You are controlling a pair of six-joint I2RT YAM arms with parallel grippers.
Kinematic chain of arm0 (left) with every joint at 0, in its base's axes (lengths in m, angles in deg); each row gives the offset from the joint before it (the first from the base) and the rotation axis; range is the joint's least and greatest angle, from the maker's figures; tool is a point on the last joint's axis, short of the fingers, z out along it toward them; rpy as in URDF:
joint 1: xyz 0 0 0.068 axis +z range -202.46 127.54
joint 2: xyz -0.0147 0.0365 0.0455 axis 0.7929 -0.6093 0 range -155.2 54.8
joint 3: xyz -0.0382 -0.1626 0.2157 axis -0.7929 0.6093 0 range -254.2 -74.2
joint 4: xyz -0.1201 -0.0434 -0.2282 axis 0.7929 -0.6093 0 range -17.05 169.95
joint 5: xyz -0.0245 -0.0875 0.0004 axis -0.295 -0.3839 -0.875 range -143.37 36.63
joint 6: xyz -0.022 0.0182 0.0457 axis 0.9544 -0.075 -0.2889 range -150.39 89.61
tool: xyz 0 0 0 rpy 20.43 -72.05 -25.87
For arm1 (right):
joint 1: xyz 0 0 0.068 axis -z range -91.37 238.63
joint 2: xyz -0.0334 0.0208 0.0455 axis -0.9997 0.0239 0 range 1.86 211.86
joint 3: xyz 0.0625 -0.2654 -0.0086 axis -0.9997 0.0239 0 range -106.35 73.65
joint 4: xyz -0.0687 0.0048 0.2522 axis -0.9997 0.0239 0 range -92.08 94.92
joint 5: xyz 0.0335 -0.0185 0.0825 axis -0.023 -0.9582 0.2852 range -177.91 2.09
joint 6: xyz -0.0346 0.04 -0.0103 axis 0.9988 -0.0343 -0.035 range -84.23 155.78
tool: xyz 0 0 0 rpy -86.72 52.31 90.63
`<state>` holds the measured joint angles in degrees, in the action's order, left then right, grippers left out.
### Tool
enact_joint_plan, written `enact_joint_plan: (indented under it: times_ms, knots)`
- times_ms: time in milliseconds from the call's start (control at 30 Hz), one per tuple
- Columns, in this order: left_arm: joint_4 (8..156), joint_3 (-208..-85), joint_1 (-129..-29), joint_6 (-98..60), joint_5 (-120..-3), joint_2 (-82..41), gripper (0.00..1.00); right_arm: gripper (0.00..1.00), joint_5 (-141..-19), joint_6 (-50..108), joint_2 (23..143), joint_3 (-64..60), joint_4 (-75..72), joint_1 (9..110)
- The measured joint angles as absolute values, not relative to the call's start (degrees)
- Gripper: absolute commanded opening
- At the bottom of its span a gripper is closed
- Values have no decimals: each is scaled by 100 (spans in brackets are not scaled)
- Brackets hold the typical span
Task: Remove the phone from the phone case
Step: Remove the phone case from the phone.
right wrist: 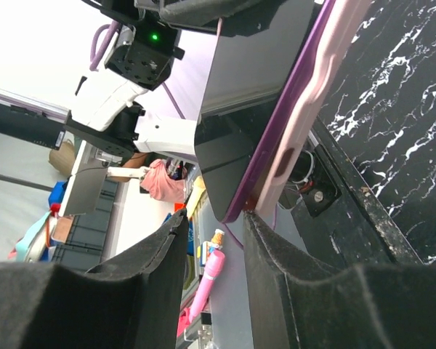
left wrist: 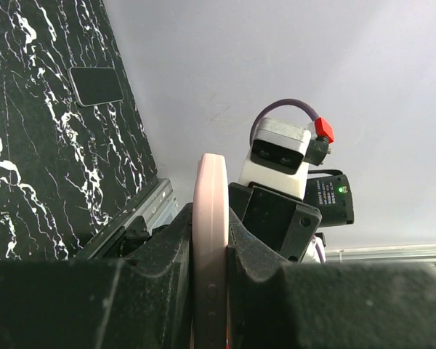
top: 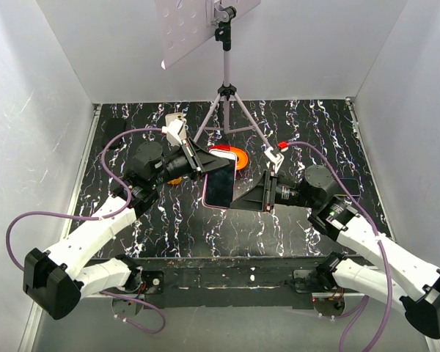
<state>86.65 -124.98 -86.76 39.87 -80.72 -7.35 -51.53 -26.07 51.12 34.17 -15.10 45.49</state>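
Observation:
The phone, dark screen up, sits in a pink phone case held above the middle of the table. My left gripper is shut on its far left end; the left wrist view shows the case's pink edge upright and pinched in the left gripper. My right gripper is at the phone's right side. In the right wrist view the right gripper is open. The phone's purple-rimmed corner and the case meet the tip of one finger.
A tripod carrying a white perforated board stands at the back centre. An orange and red object lies on the black marbled table just behind the phone. A dark flat rectangle lies on the table. White walls enclose three sides.

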Motion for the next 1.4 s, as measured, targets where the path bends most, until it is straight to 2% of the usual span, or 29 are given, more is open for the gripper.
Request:
enact_joint_plan:
  times_ms: [333,400,467,500,567,600,633,700,767,833,933,967,1033,1100,1267,1400]
  knots:
    - [8866,-12498,-8805,4059,-8061,-844,0,40,-5231,-3221,5529,3655,-2618,4497]
    - [8901,-12498,-8825,4065,-8013,-857,0,31,-5352,-3416,5617,3758,-2970,4490]
    - [8921,-12496,-8845,4068,-7972,-857,0,14,-5457,-3545,5711,3828,-3228,4490]
    - [8945,-12492,-8849,4079,-7963,-855,6,4,-5485,-3610,5752,3832,-3276,4497]
    - [9059,-12488,-8845,4041,-7958,-836,35,1,-5461,-3796,5840,3832,-3363,4521]
    - [9074,-12485,-8845,4006,-7950,-809,57,1,-5417,-3837,5866,3832,-3429,4530]
    - [9030,-12485,-8845,3952,-7945,-766,67,1,-5378,-3859,5888,3832,-3529,4538]
    - [8786,-12485,-8880,3718,-7972,-624,83,1,-5389,-3929,5927,3834,-3602,4562]
    - [8434,-12485,-8930,3442,-7954,-372,91,1,-5387,-4036,5947,3856,-3689,4593]
    - [8108,-12481,-8925,3171,-7908,8,93,1,-5360,-4141,5931,3863,-3717,4624]
    - [7809,-12481,-8801,2776,-7819,675,91,1,-5242,-4371,5885,3865,-3829,4685]
    - [7743,-12481,-8768,2671,-7810,821,87,1,-5164,-4449,5864,3865,-3888,4709]
    - [7634,-12483,-8718,2474,-7792,1044,74,1,-5019,-4627,5837,3865,-4076,4779]
    - [7586,-12477,-8707,2352,-7808,1136,68,1,-4914,-4793,5831,3867,-4286,4844]
    - [7765,-12195,-8707,2216,-8127,1153,75,1,-4716,-5136,5807,3882,-4760,4960]
    - [8014,-12048,-8707,2225,-8483,1027,73,1,-4654,-5308,5798,3926,-5003,4969]
